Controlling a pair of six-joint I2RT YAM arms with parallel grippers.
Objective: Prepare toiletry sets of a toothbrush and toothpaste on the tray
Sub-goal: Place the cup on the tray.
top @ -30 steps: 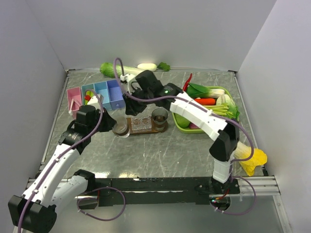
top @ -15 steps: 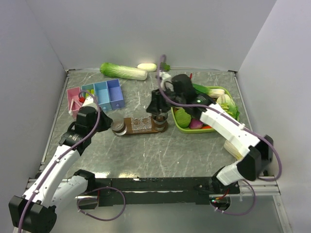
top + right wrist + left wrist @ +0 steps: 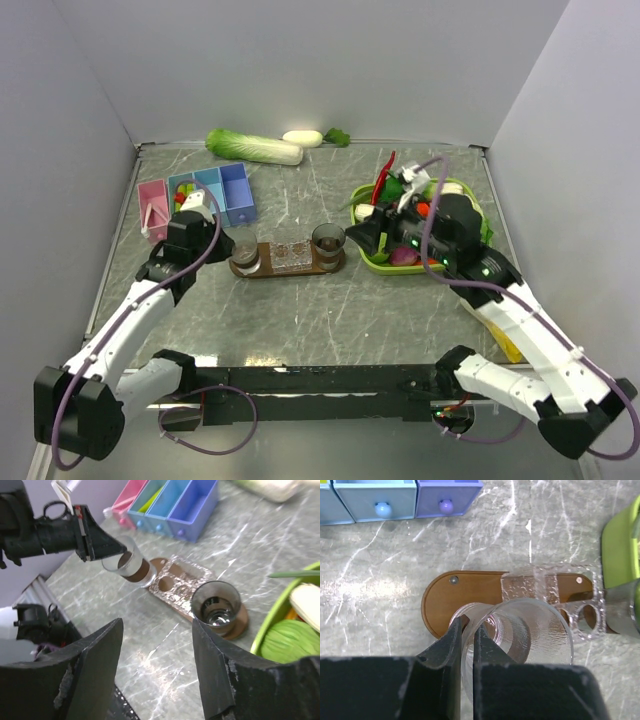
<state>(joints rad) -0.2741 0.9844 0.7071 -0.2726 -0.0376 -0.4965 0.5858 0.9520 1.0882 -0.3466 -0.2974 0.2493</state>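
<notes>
The dark wooden tray (image 3: 300, 266) lies mid-table with a clear holed holder (image 3: 290, 254) on its middle. My left gripper (image 3: 225, 248) is shut on the rim of a see-through tumbler (image 3: 245, 262) and holds it tilted over the tray's left end (image 3: 442, 597); one finger (image 3: 485, 645) is inside the tumbler (image 3: 535, 630). A second tumbler (image 3: 216, 602) stands upright on the right end. My right gripper (image 3: 156, 625) is open and empty, near the basket. A white toothbrush (image 3: 116, 507) lies in the pink compartment. Something light green, perhaps toothpaste (image 3: 145, 502), lies in the adjacent compartment.
The blue and pink compartment box (image 3: 222, 190) stands at the left rear. A lime-green basket (image 3: 380, 262) of vegetables sits to the right, under my right arm. A cabbage (image 3: 252, 147) and a white vegetable (image 3: 302, 138) lie along the back wall.
My right arm has swung back from over the tray's left side to the right, above the basket, with its gripper open. My left gripper still holds the left tumbler.
</notes>
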